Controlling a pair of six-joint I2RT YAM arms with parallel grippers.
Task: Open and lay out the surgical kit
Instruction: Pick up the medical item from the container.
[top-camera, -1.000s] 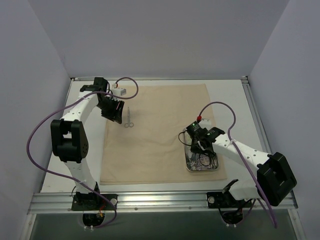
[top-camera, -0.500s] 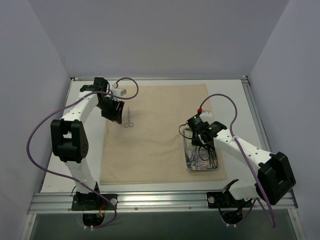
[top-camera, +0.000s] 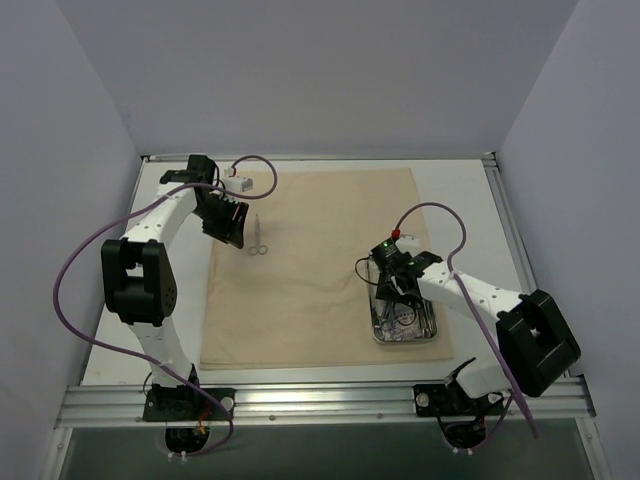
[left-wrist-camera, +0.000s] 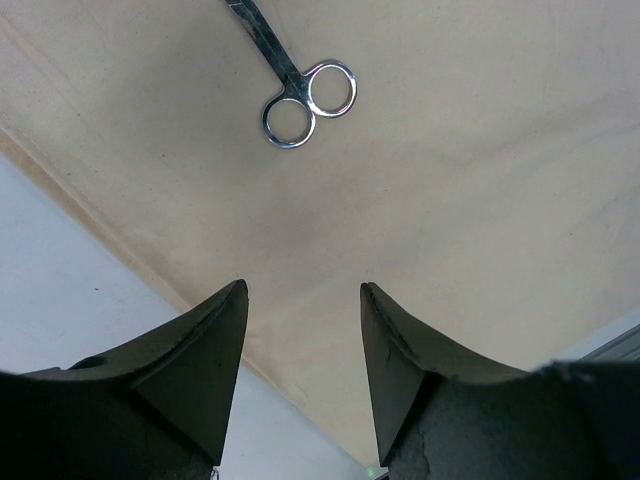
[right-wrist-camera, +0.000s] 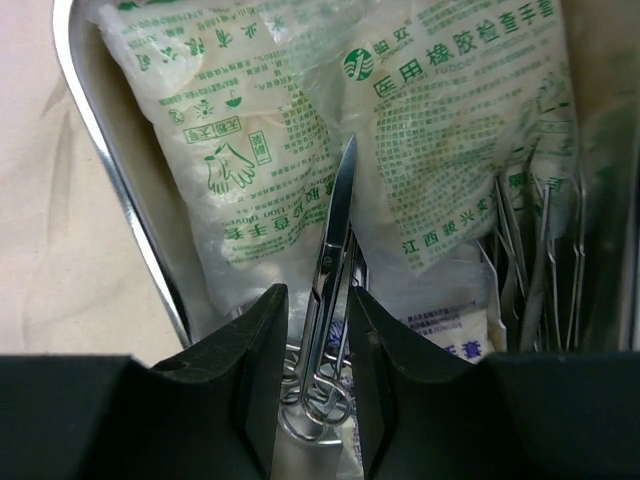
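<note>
Shifted over steel tray (right-wrist-camera: 110, 170): right gripper (right-wrist-camera: 315, 300), astride scissors (right-wrist-camera: 338, 200), grip undeterminable. Left gripper (left-wrist-camera: 303, 300) agape, empty. Spread: cloth wrap (left-wrist-camera: 450, 200), one clamp (left-wrist-camera: 297, 78). Pending: packets (right-wrist-camera: 450, 150).

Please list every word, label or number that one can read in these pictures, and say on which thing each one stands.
"医用橡胶检查手套": green print on the right packet in the steel tray.
"江西": start of a lower line on the same packet; the rest is blurred or hidden.
Brand characters beside its round logo: too blurred.
On the left packet: green print appears mirrored, unreadable.
Other views: no text.
</note>
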